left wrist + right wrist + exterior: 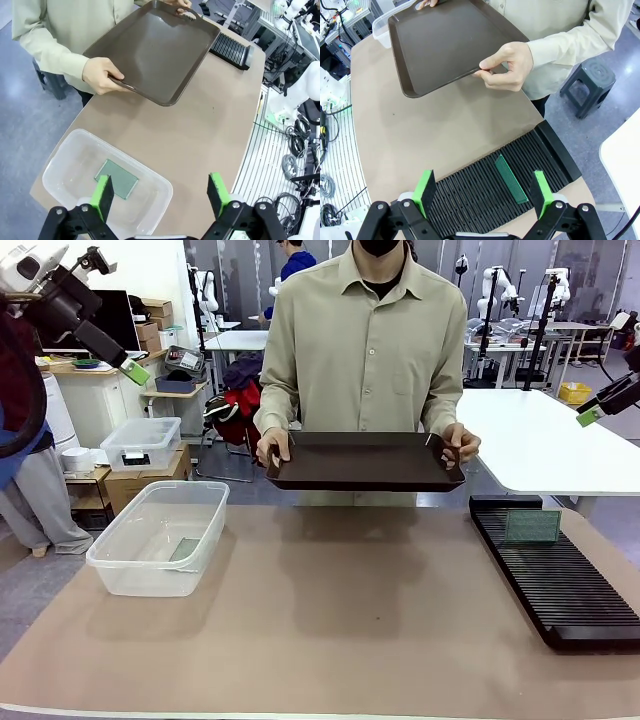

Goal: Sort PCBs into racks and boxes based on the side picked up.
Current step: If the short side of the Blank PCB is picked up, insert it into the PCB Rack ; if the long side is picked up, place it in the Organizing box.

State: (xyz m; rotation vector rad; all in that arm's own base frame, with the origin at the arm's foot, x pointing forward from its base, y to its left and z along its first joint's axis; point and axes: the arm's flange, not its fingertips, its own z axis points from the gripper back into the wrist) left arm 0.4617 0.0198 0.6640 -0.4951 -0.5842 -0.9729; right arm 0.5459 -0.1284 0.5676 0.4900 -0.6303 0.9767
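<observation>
Both grippers, left gripper and right gripper, hang wide open and empty. One PCB lies in the clear tub, another PCB stands in the slotted rack; the person's tray looks bare, so sorting seems finished.

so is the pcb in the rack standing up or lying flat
Standing up. The PCB sits on edge in a slot of the rack, its green face upright in the front view.

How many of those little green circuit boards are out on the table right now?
2. One PCB lies flat on the bottom of the clear box; the other PCB stands upright in a slot of the black rack. The tray the person holds looks bare.
</observation>
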